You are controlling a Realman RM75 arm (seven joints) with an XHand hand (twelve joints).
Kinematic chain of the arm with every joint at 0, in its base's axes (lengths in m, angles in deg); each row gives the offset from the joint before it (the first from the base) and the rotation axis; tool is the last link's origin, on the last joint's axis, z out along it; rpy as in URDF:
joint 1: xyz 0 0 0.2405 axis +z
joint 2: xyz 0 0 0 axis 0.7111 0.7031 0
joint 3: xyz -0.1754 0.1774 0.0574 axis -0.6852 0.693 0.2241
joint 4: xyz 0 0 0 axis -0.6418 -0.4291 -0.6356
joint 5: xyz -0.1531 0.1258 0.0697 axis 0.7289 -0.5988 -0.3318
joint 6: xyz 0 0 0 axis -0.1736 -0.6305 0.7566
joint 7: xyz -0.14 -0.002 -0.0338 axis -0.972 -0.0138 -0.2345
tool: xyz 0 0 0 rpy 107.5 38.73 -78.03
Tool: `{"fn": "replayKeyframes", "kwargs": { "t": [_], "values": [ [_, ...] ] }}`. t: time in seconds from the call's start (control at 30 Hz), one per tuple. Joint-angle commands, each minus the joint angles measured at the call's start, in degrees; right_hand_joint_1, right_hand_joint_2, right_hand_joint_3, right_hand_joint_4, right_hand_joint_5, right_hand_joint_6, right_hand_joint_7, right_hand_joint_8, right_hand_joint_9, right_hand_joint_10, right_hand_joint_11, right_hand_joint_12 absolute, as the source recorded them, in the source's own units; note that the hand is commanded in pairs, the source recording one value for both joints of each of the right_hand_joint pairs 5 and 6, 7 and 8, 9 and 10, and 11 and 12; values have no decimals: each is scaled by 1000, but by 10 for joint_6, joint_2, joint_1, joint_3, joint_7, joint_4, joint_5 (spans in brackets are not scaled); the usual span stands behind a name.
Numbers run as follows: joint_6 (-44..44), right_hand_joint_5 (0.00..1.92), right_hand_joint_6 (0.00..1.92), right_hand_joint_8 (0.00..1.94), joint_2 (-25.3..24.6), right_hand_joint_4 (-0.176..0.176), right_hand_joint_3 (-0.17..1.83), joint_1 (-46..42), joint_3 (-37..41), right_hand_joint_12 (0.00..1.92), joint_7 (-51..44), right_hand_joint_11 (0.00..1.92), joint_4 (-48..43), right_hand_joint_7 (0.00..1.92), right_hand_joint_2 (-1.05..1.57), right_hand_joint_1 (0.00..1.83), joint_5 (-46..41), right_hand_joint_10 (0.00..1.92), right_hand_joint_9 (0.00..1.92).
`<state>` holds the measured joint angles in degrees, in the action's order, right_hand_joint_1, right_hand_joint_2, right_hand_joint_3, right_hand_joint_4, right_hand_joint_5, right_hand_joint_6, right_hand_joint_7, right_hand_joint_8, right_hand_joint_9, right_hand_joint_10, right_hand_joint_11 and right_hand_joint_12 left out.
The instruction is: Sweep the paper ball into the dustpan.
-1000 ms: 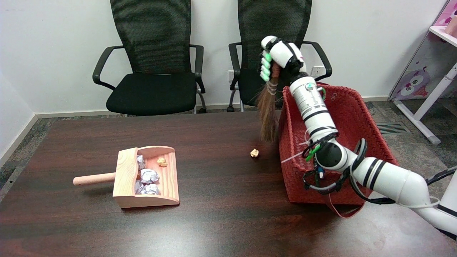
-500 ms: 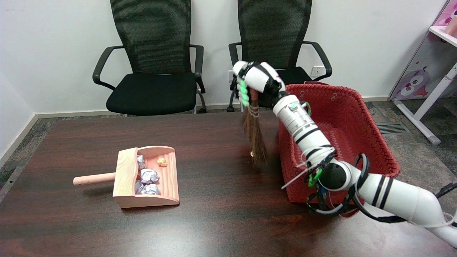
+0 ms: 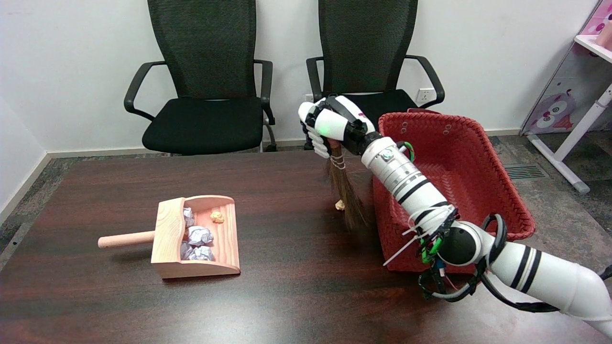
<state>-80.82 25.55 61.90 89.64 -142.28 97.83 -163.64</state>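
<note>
The dark wooden desk (image 3: 287, 286) fills the lower part of the view, and behind its far edge stand two black office chairs, the left chair (image 3: 205, 76) and the right chair (image 3: 368, 48), against a white wall. A red woven basket (image 3: 459, 162) sits at the desk's right edge, toward the far side. The white right arm (image 3: 416, 191) reaches in from the near right corner, crosses in front of the basket's left wall and ends in the right robot hand (image 3: 330, 126), which is above the far part of the desk and is clenched around the handle of a small brown broom (image 3: 346, 196). The broom hangs downward with its bristles slanting toward the basket, their tips at or close to the desk surface just left of the basket. A wooden dustpan (image 3: 172, 239) lies left of the desk's middle, its round handle pointing toward the left edge and its open mouth facing right; it holds several crumpled grey paper balls (image 3: 198, 236) and one small tan ball (image 3: 217, 217). The tan paper ball (image 3: 340, 205) rests on the desk, touching or just beside the left side of the bristles, well apart from the dustpan.
</note>
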Motion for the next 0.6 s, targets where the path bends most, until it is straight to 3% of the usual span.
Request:
{"fn": "replayKeyframes", "kwargs": {
  "t": [0.03, 0.6],
  "values": [
    [52, 1920, 1920, 1920, 2, 25, 1713, -16, 32, 1920, -33, 1920, 18, 1920, 1571, 887, 41, 1920, 1920],
    [51, 1920, 1920, 1920, -43, 25, 1767, 58, -27, 1920, -32, 1920, -121, 1920, 1571, 887, 28, 1920, 1920]
  ]
}}
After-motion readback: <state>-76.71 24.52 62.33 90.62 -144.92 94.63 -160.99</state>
